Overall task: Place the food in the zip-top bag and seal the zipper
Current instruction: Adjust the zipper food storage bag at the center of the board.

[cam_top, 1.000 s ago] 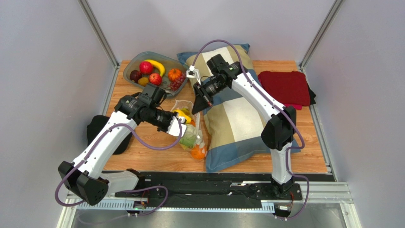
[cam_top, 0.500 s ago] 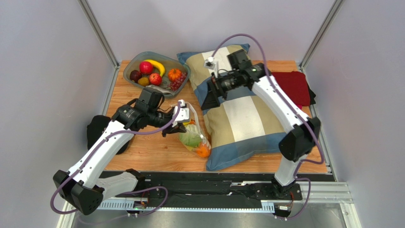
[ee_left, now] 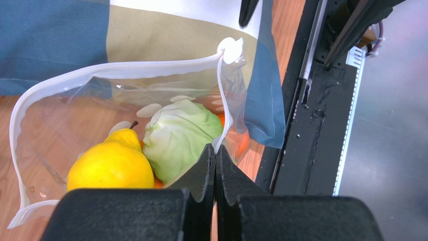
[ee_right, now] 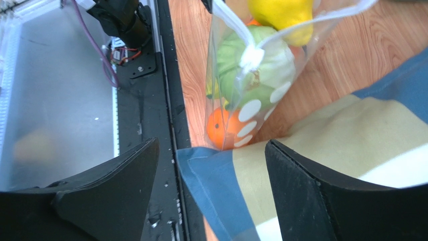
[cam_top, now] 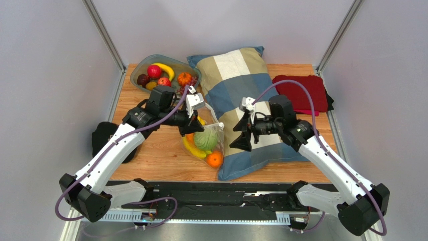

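The zip-top bag (cam_top: pixel 210 142) is clear with white dots and hangs against the pillow's left edge. My left gripper (cam_top: pixel 194 129) is shut on its mouth edge, shown up close in the left wrist view (ee_left: pixel 216 150). The zipper (ee_left: pixel 125 70) gapes open, its white slider (ee_left: pixel 232 47) at the far end. Food inside: a yellow fruit (ee_left: pixel 110 163), a green cabbage (ee_left: pixel 181 135), an orange (ee_right: pixel 221 128) and a banana (cam_top: pixel 191 148). My right gripper (cam_top: pixel 242 136) hovers open over the pillow, right of the bag, with nothing between its fingers (ee_right: pixel 128 173).
A grey bowl (cam_top: pixel 134 76) at the back left holds apples, a banana, a small pumpkin and grapes. A large striped pillow (cam_top: pixel 251 85) fills the middle. A folded red cloth (cam_top: pixel 301 93) lies at the back right, a black object (cam_top: pixel 103 138) at the left edge.
My right gripper opened and swung from over the middle of the pillow's left edge down to the bag's right side. My left gripper lifted the bag's mouth, so the bag now hangs more upright.
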Action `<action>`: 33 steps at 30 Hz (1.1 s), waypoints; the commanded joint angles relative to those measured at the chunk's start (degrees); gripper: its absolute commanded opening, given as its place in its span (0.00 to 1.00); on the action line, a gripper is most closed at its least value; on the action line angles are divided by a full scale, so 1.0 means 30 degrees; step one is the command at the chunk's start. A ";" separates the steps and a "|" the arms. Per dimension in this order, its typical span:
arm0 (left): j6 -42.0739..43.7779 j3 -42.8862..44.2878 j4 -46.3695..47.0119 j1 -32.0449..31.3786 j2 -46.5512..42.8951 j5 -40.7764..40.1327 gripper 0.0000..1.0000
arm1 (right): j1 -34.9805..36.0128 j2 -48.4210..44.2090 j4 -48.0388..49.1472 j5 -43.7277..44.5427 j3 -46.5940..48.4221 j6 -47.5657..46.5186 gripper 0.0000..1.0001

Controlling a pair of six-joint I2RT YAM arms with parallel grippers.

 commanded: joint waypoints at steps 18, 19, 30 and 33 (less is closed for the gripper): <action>-0.2044 -0.1800 0.0948 -0.0673 -0.3160 -0.0094 0.00 | 0.3278 0.3729 0.7990 0.2736 0.1065 0.2758 0.64; -0.2015 -0.1888 0.0948 -0.0703 -0.3218 0.0022 0.00 | 0.3308 0.3759 0.7961 0.2503 0.1268 0.2758 0.63; -0.2073 -0.2679 0.1123 -0.0820 -0.4361 -0.0328 0.00 | 0.3718 0.3555 0.6438 0.2208 0.1155 0.1353 0.40; -0.2249 -0.2797 0.1269 -0.0820 -0.4478 -0.0358 0.00 | 0.3718 0.3203 0.6437 0.2324 0.0687 0.1264 0.46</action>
